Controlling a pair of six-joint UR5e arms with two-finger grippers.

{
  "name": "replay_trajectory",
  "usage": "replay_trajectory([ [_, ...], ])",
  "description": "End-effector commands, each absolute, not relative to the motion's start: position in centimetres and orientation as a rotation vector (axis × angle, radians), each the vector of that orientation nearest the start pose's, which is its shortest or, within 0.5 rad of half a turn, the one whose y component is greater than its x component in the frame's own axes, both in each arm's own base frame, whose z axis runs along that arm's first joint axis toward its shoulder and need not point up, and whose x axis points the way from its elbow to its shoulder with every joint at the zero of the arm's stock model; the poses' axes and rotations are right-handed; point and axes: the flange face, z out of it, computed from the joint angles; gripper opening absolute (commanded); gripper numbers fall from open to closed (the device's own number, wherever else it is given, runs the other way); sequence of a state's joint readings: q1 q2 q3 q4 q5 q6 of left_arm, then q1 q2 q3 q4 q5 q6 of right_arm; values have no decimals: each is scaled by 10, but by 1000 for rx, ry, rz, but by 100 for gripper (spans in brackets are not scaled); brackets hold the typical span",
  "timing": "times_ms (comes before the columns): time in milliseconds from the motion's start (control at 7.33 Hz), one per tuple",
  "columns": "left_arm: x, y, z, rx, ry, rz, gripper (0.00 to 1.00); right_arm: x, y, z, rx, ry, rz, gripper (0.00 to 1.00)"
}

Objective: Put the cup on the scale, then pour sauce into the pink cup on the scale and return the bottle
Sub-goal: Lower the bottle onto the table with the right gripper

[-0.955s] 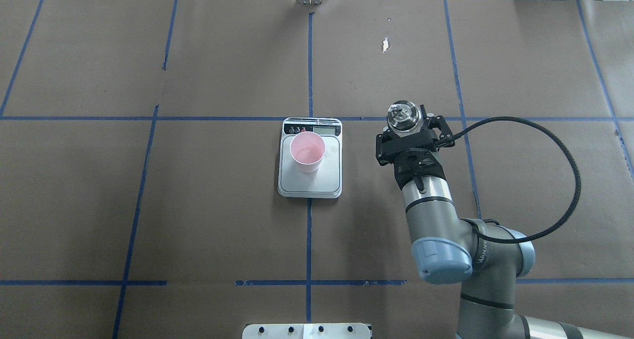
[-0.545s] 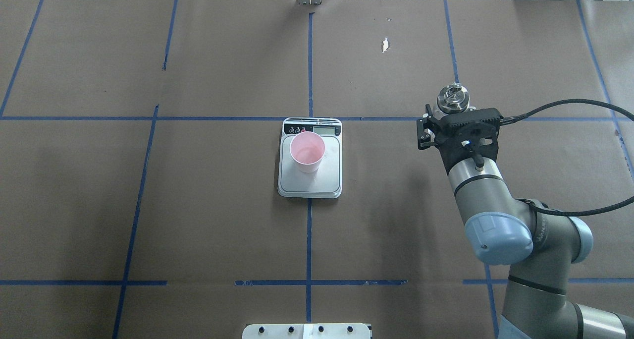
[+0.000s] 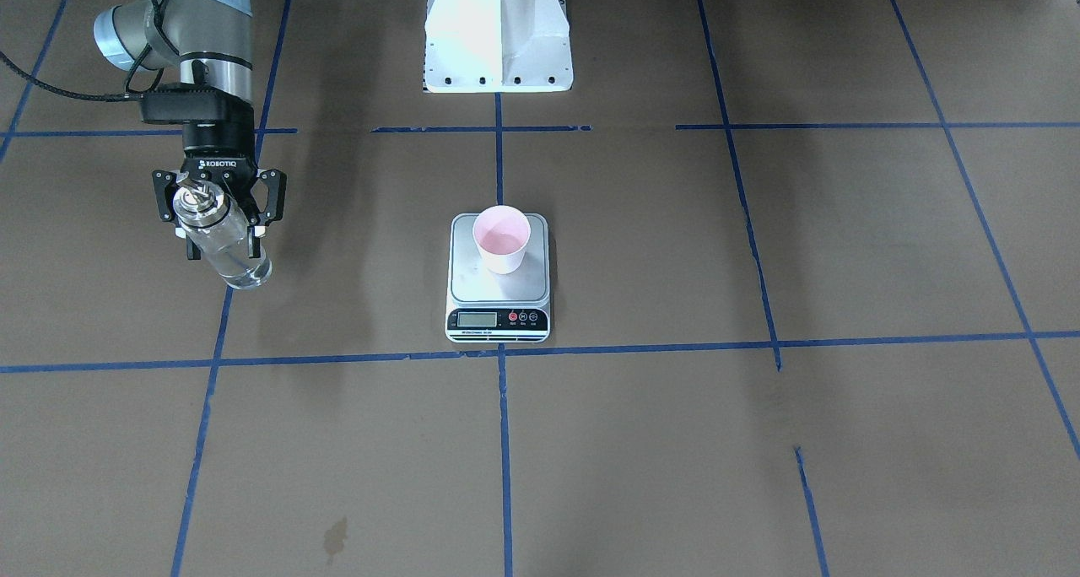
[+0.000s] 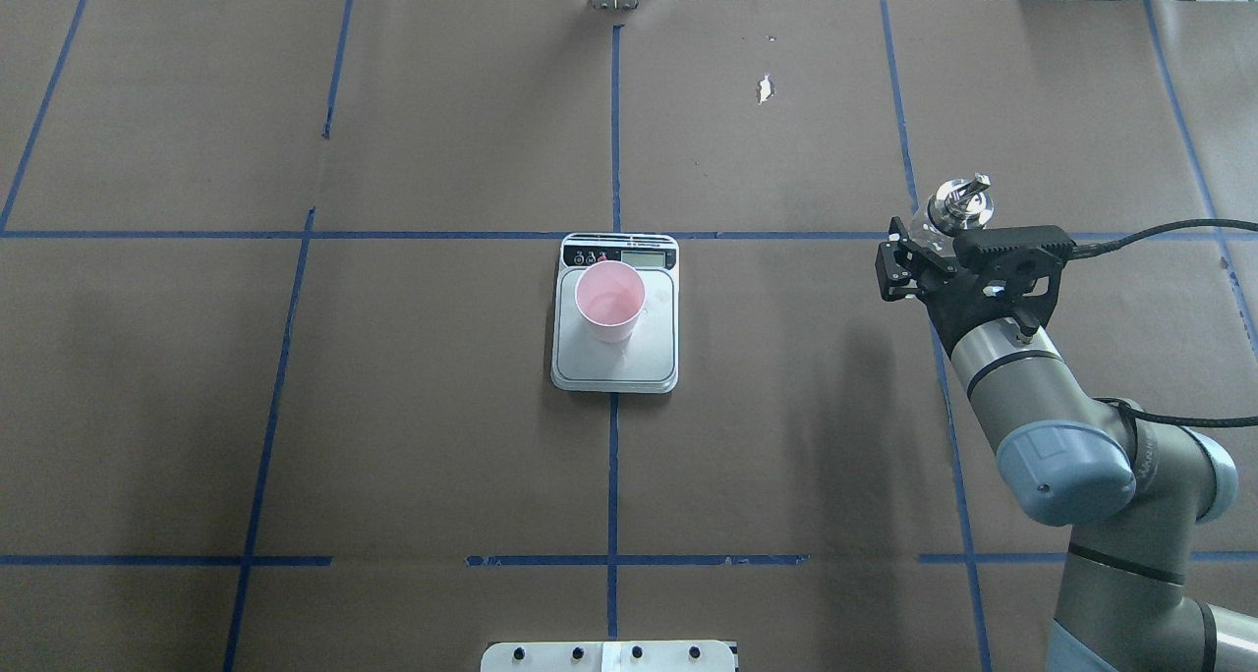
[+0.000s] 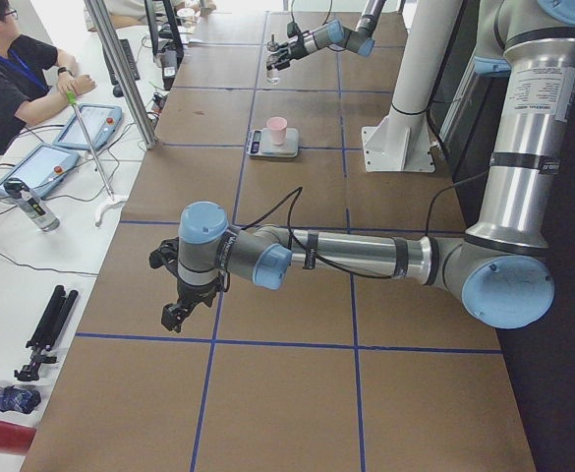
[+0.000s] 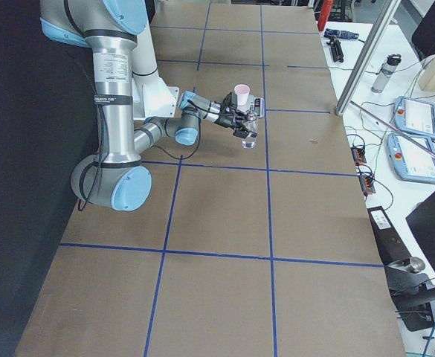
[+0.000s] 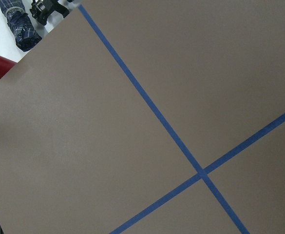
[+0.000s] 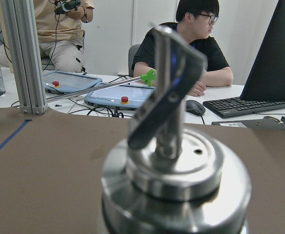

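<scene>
The pink cup (image 4: 609,299) stands upright on the scale (image 4: 651,360) at the table's middle, also seen as cup (image 3: 501,238) on the scale's platform (image 3: 472,283). My right gripper (image 4: 942,252) is far to the right of the scale, shut on the clear glass bottle (image 3: 226,252). The bottle is tilted and held above the table. Its silver pourer cap (image 4: 960,202) fills the right wrist view (image 8: 174,165). No sauce can be made out. My left gripper (image 5: 174,313) shows only in the exterior left view, far from the scale, and it is open.
Blue tape lines (image 4: 614,141) divide the brown table. The white robot base (image 3: 498,37) stands at the near edge. An aluminium post (image 5: 120,69) rises at the far edge, and people sit at a desk (image 8: 200,29) beyond it.
My right arm has carried the bottle rightwards, away from the scale and across the blue line. Cup and scale have not moved.
</scene>
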State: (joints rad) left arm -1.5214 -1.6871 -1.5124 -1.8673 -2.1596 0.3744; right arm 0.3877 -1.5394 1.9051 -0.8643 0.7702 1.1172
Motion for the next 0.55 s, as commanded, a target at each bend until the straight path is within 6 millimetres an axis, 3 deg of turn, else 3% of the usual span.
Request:
replay_trajectory([
  [0, -49, -566, 606, 437, 526, 512, 100, -381, -375, 414, 1034, -612, 343, 0],
  [409, -49, -569, 601, 444, 523, 514, 100, -376, -377, 433, 950, -630, 316, 0],
])
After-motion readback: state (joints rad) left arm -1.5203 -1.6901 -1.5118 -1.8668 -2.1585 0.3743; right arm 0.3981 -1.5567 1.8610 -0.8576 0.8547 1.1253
